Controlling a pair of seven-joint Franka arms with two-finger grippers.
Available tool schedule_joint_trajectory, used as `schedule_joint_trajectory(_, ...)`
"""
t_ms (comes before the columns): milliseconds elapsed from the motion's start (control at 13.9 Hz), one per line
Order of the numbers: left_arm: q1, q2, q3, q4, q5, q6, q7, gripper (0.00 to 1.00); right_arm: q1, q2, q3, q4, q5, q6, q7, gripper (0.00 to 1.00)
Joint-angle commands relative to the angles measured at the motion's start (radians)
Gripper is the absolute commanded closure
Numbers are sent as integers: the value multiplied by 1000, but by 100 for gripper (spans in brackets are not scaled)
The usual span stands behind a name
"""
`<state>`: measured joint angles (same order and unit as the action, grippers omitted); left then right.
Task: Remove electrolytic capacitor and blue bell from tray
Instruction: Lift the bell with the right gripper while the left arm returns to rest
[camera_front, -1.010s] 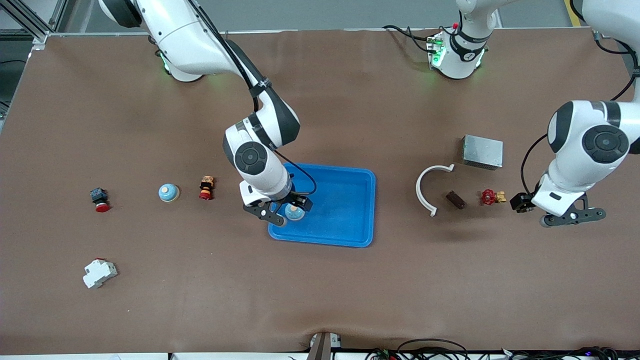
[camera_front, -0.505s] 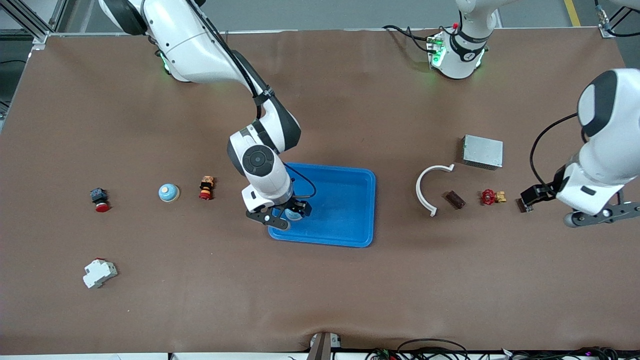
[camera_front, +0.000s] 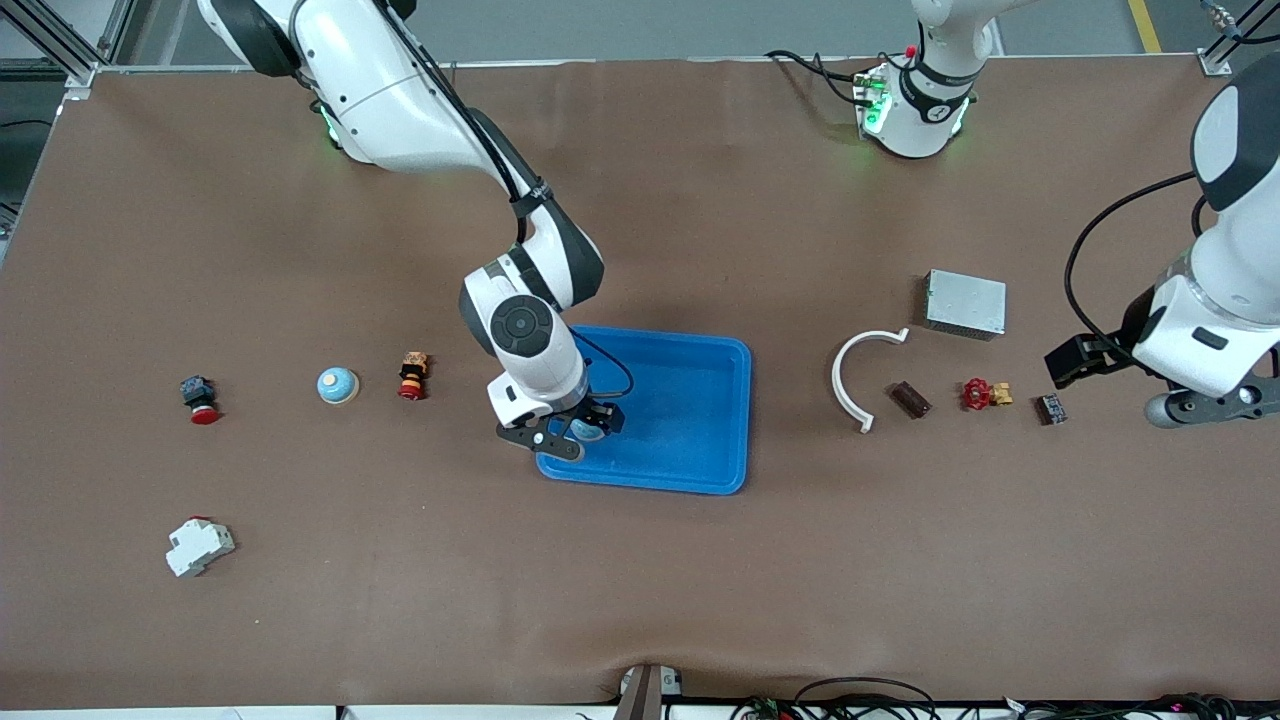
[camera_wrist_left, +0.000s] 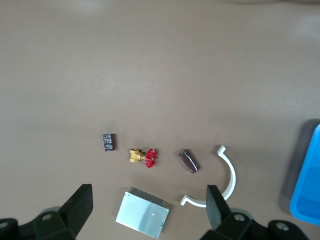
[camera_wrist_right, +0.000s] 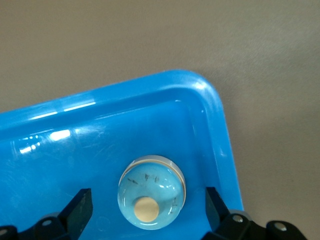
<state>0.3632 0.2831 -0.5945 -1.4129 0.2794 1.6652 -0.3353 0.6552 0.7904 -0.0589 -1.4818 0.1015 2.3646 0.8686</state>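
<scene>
place: looks like a robotics lab / test bench, definitely not a home
table: big bench under a plain brown mat, aluminium framing at one corner
arms: two white Franka arms bolted along the top edge, green lights glowing at the bases
wiring: loose black cables along the table edge nearest the front camera, more by the left arm's base
parts: industrial odds and ends spread out, like a red push button, a white breaker, a metal box

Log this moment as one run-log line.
right gripper: jaws open, over bell in blue tray | left gripper: open, over table | capacitor: on table
</scene>
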Motion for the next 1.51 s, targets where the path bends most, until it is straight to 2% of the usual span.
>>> schedule_joint_trajectory(0,-13,-66,-1,17,-51,-36,12,0,14,27,-6,28,-8,4,-7,0)
schedule_joint_trajectory(144,-90,-155,111,0,-81,-67,44,0,15,35,-6,29,-6,11,-7,0)
schedule_joint_trajectory(361,-286,-254,394,-17,-187,-137,168,0,17,47,-4,47,-6,10,-10,0)
schedule_joint_trajectory(433,-315,-293,456,-49,-209,-150,208,0,17,50,-4,48,-6,10,-11,0)
schedule_joint_trajectory(505,-329,-329,481,-92,-210,-151,222,0,17,52,-4,49,-6,10,-17,0)
schedule_joint_trajectory(577,-328,-355,484,-119,-213,-151,225,0,17,52,-4,49,-6,10,-29,0)
schedule_joint_trajectory(649,-325,-358,476,-126,-213,-160,222,0,15,52,-4,49,-6,12,-39,6)
schedule_joint_trajectory(721,-323,-357,475,-121,-213,-176,219,0,15,52,-4,49,-6,12,-40,23)
schedule_joint_trajectory(794,-323,-355,475,-121,-213,-176,214,0,15,53,-4,49,-6,12,-40,33)
schedule_joint_trajectory(1154,-323,-349,473,-118,-213,-176,208,0,15,53,-4,48,-5,10,-40,72)
schedule_joint_trajectory(1299,-322,-343,473,-117,-213,-174,206,0,17,53,-4,48,-6,10,-42,92)
schedule_joint_trajectory(1371,-319,-341,475,-117,-213,-174,208,0,17,53,-4,48,-6,10,-42,100)
schedule_joint_trajectory(1443,-319,-340,475,-117,-213,-173,208,0,17,52,-4,48,-6,10,-42,100)
